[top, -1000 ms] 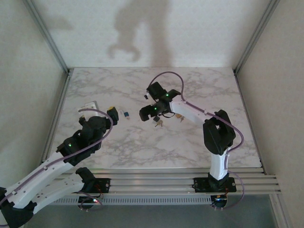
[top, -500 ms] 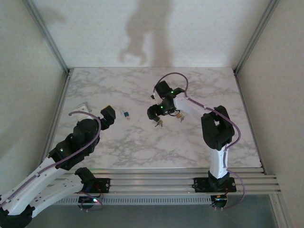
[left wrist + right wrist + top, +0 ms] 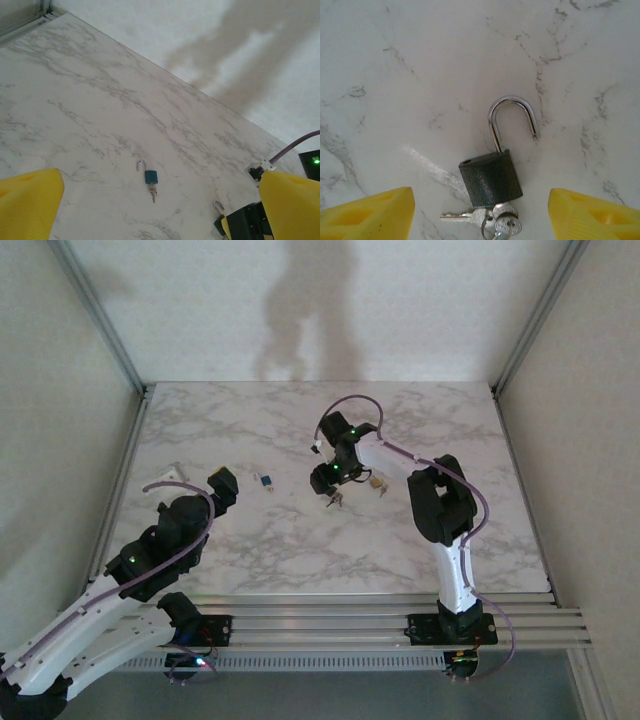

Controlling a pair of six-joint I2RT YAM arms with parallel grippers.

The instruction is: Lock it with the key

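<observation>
In the top view the left claw (image 3: 222, 485) hangs above the counter (image 3: 250, 540) at its 9 o'clock side, its yellow fingers (image 3: 30, 205) spread wide with nothing between them. Near the counter's middle the right claw (image 3: 479, 212) points down at the black padlock (image 3: 491, 178). Its fingers stand well apart at 3 and 9 o'clock of the lock and touch nothing. The padlock lies flat with its shackle (image 3: 512, 117) swung open toward 12 o'clock. The key (image 3: 456, 216) lies on the counter at 6 o'clock of the lock body, touching it, with its blade toward 9 o'clock. From the black padlock, a blue padlock (image 3: 150, 176) with its shackle open lies between 9 and 10 o'clock, well apart. A brass padlock (image 3: 378, 483) lies near at 2 o'clock.
</observation>
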